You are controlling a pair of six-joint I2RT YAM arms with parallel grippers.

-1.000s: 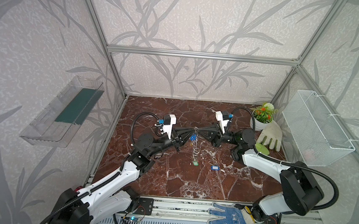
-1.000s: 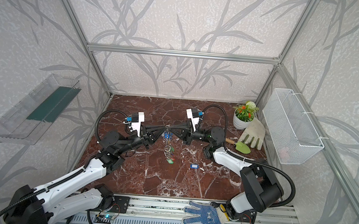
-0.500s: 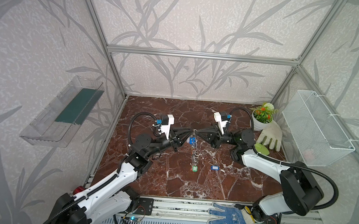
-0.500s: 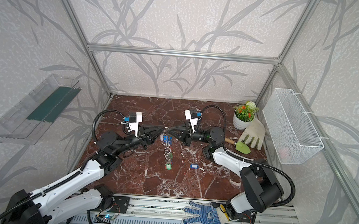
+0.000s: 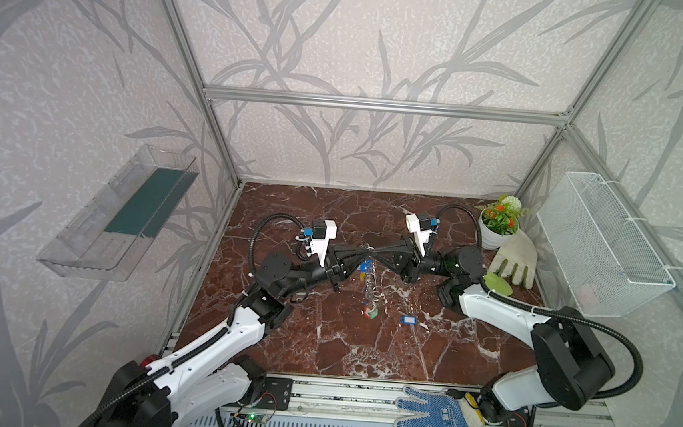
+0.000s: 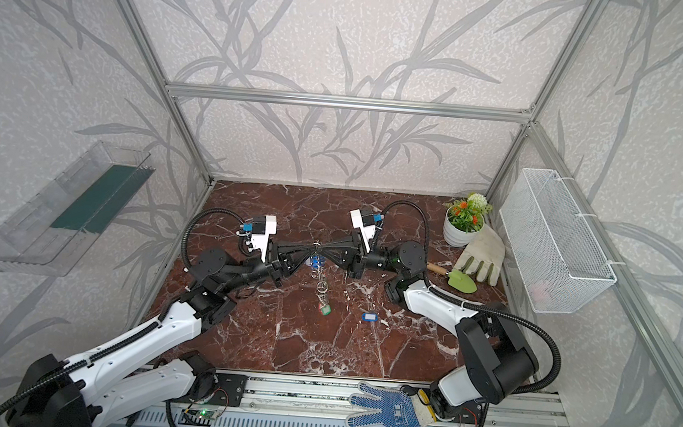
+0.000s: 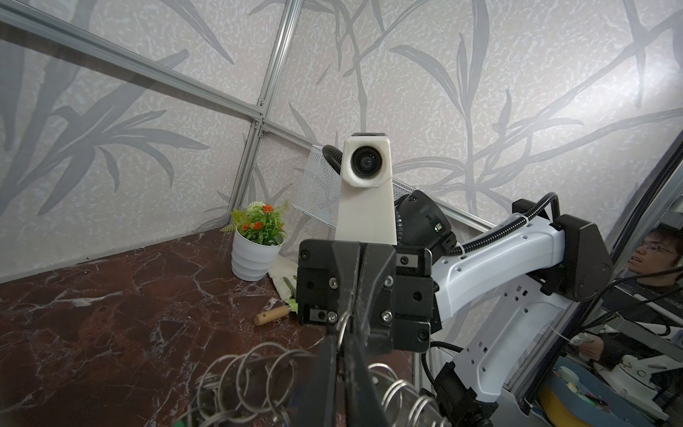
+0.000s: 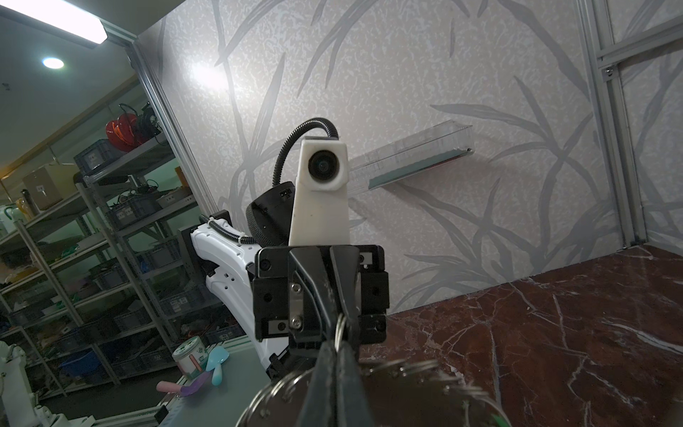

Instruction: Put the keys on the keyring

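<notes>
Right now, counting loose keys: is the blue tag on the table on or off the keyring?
Off: the blue tag lies on the table, apart from the keyring.

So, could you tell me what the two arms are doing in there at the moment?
The two arms meet in mid-air over the table. The left gripper and the right gripper are both pinched shut on the keyring, which hangs between them with its wire rings dangling. A blue tag hangs near its top, and green and red tags hang at the bottom. One loose key with a blue tag lies on the table, not yet attached.
</notes>
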